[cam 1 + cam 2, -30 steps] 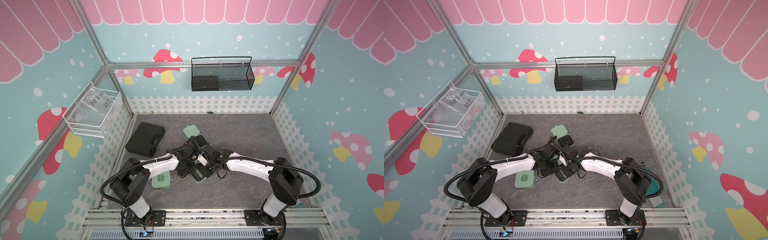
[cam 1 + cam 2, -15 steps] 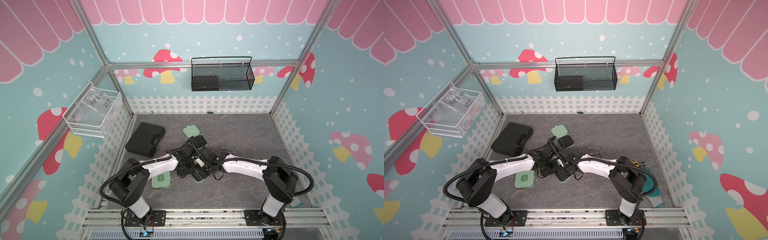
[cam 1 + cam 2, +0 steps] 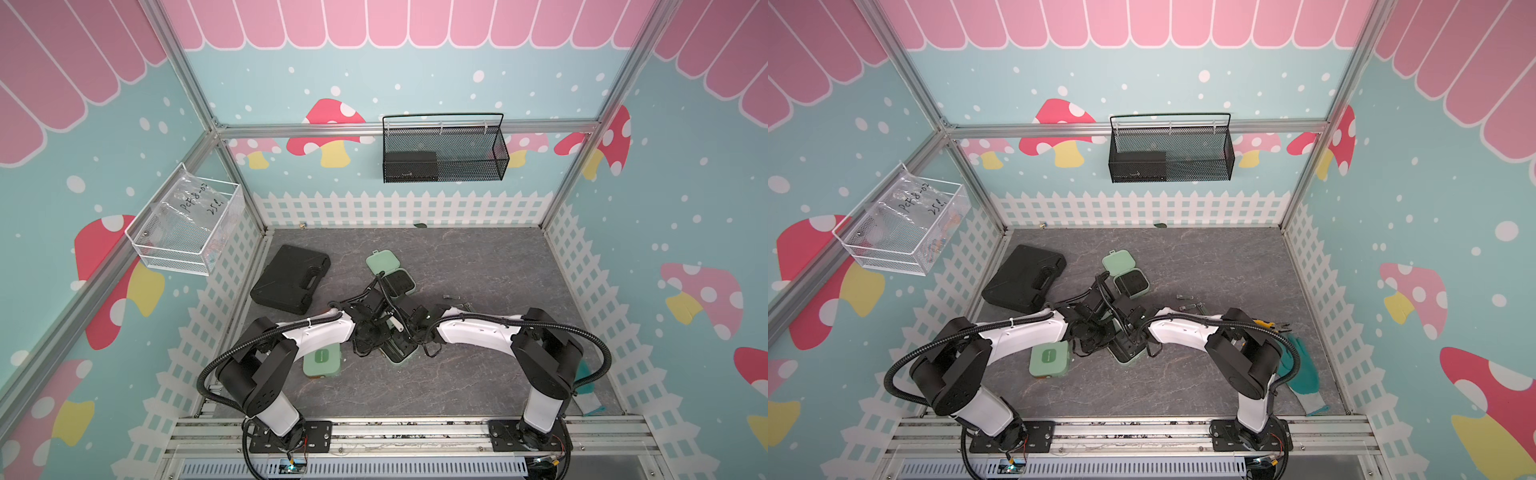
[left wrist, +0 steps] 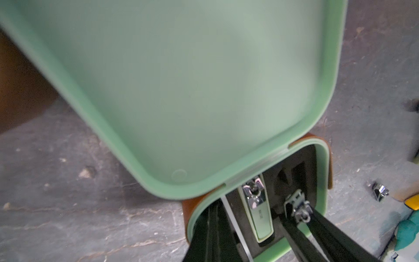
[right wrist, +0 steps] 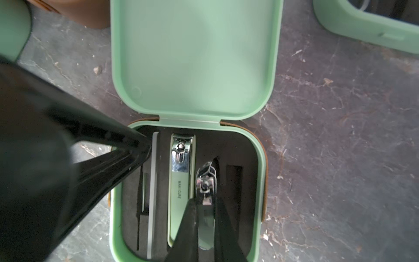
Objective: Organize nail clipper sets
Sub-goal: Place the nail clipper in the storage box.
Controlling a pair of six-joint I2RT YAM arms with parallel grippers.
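One small clipper pinched inside right tool.

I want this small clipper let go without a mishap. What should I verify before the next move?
1. Case lid open wide: ok.
2. Right claw shut on the small clipper: ok.
3. Small clipper fully seated in its slot: cannot tell.
4. Large clipper lying in its slot: ok.
5. Left claw shut, apart from the small clipper: ok.
6. Narrow slot beside the small clipper filled: not ok, empty.
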